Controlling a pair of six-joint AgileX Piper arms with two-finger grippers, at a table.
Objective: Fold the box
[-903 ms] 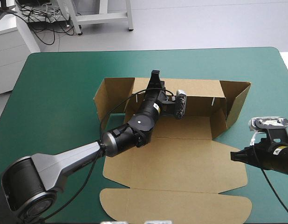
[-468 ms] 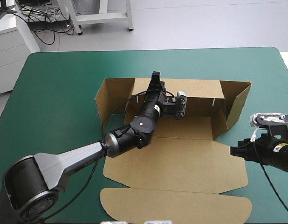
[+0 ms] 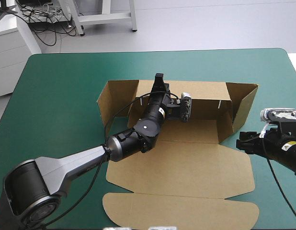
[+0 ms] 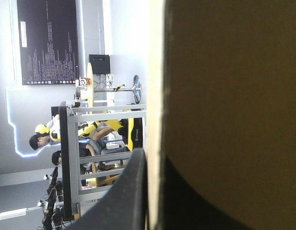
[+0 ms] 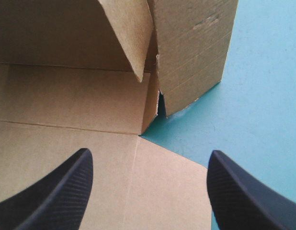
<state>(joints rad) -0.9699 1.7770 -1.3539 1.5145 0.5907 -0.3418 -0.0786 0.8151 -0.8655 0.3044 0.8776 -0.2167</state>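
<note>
The brown box lies mid-table with its back wall and both side flaps raised and its lid flat toward the front. My left gripper is shut on the back wall's top edge. In the left wrist view the board fills the space beside one black finger. My right gripper hovers open at the lid panel's right edge, just in front of the right side flap. In the right wrist view its fingers stand wide apart, with the box corner ahead.
The lid's rounded tab reaches close to the table's front edge. Teal-green cover shows to the left, behind and to the right of the box. The right side flap leans outward toward the table's right edge.
My right gripper has gone from shut to open and shifted slightly toward the box's right side flap. The left arm and the box have not moved.
</note>
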